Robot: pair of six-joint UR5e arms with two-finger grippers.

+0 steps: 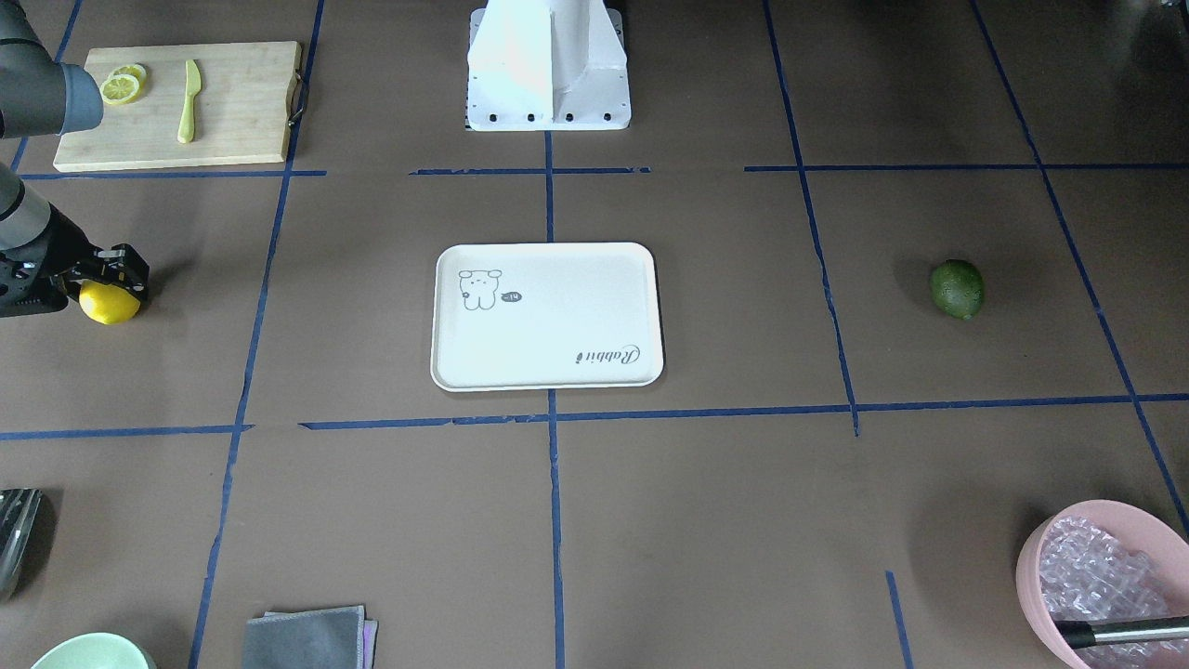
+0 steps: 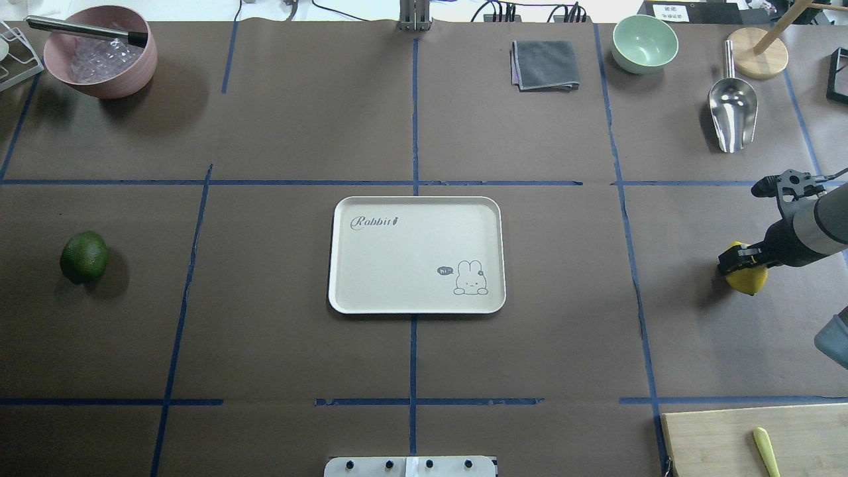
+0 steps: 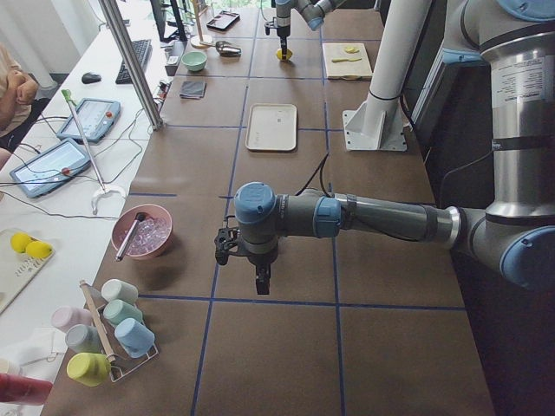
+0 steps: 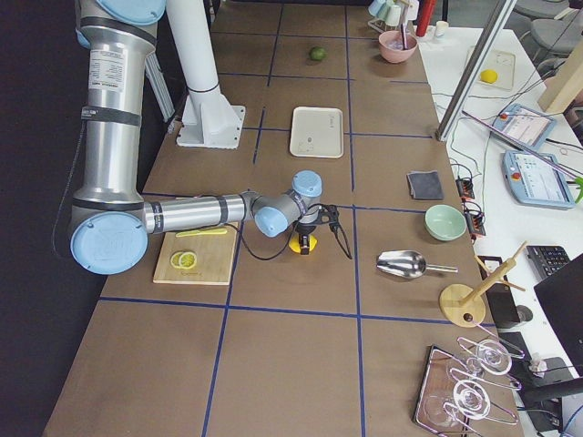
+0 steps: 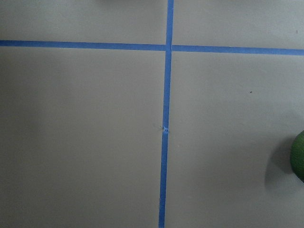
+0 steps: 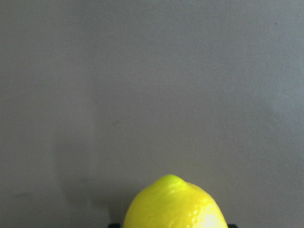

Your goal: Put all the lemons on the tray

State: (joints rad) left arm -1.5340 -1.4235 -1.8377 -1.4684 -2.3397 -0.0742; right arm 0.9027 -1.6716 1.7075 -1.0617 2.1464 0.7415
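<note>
The yellow lemon (image 1: 110, 305) lies on the table on my right side, also in the overhead view (image 2: 747, 281) and large in the right wrist view (image 6: 173, 206). My right gripper (image 1: 110, 274) is down over it, fingers closing around its sides, low at the table. The dark green lemon (image 1: 957, 288) lies alone on my left side (image 2: 84, 256); its edge shows in the left wrist view (image 5: 299, 156). The off-white rabbit tray (image 2: 411, 258) is empty at the centre. My left gripper (image 3: 260, 279) hangs above the table; I cannot tell whether it is open or shut.
A wooden cutting board (image 1: 232, 102) with lemon slices (image 1: 123, 85) and a yellow knife (image 1: 189, 100) lies near my right arm. A pink bowl (image 2: 99, 53), grey cloth (image 2: 544, 65), green bowl (image 2: 644, 43) and metal scoop (image 2: 732, 109) line the far edge.
</note>
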